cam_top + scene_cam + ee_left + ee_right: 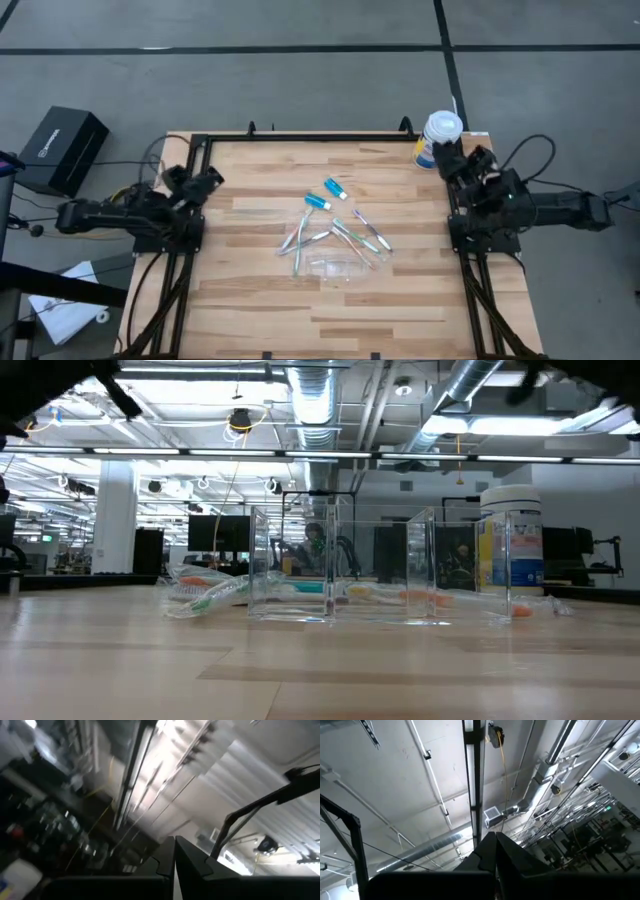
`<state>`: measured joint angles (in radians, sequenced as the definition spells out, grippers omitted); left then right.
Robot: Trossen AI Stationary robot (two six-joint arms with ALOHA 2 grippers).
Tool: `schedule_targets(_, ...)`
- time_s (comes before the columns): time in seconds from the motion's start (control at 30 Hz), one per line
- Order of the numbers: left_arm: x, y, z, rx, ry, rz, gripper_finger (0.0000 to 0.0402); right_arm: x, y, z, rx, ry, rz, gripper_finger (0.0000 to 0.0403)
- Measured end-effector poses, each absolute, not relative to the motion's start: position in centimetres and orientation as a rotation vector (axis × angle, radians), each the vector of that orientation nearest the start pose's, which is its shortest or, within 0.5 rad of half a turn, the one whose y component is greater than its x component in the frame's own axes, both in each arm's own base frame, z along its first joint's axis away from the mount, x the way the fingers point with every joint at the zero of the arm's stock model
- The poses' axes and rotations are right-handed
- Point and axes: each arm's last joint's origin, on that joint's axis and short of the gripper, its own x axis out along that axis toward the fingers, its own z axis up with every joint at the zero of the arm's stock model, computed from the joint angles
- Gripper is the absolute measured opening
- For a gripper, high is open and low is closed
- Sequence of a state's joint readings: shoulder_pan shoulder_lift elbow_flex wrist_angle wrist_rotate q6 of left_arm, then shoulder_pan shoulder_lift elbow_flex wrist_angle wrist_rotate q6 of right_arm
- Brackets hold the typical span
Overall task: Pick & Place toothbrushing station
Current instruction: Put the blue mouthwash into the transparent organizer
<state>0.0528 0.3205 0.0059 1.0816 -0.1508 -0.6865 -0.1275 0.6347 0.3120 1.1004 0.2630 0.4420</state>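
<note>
Looking straight down, my left hand (210,181) rests folded at nine o'clock and my right hand (447,160) at three o'clock, both off the work. Toothbrushes (345,232) and two toothpaste tubes (335,188) lie scattered mid-tabletop (250,300), the clear container (340,266) just toward six o'clock. From table height, the container (345,575) stands upright. Both wrist views show my fingers (165,865) pressed together, holding nothing.

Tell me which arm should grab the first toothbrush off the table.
Probably the right, narrowly. The toothbrushes nearest it lie on that side of the clear container. Both the left gripper and right gripper sit folded at the table's edges, shut, and equally unobstructed.
</note>
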Motion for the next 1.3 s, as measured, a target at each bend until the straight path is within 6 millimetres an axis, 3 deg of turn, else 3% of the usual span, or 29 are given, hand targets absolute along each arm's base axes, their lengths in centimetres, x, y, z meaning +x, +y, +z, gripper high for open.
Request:
schedule_targets(0.17,10.3,1.0,23.0,-0.684,-0.715,-0.047,0.0008,16.6,-3.0,35.1,0.463,-0.833,-0.22,0.0)
schedule_targets(0.37,10.4,1.4,23.1,-0.681,-0.775,0.093,0.0008,20.5,-5.0,36.8,0.389,-0.739,-0.393,0.0)
schedule_targets(0.53,10.3,1.6,23.1,-0.715,-0.802,0.166,0.0008,22.9,-6.0,36.4,0.402,-0.691,-0.419,0.0)
schedule_targets(0.87,10.5,1.8,22.9,-0.747,-0.801,0.22,0.0008,26.1,-6.8,34.2,0.735,-0.672,-0.336,0.0)
schedule_targets(1.07,10.6,1.9,22.8,-0.811,-0.821,0.244,0.0008,27.7,-7.1,34.6,0.772,-0.805,-0.239,0.0)
schedule_targets(1.17,10.7,1.9,24.3,-0.809,-0.845,0.175,0.0008,28.5,-7.9,36.2,0.734,-0.858,-0.152,0.0)
schedule_targets(1.3,11.6,1.7,28.5,-0.67,-0.772,0.028,0.0008,29.7,-8.8,40.5,0.619,-0.793,-0.074,0.0)
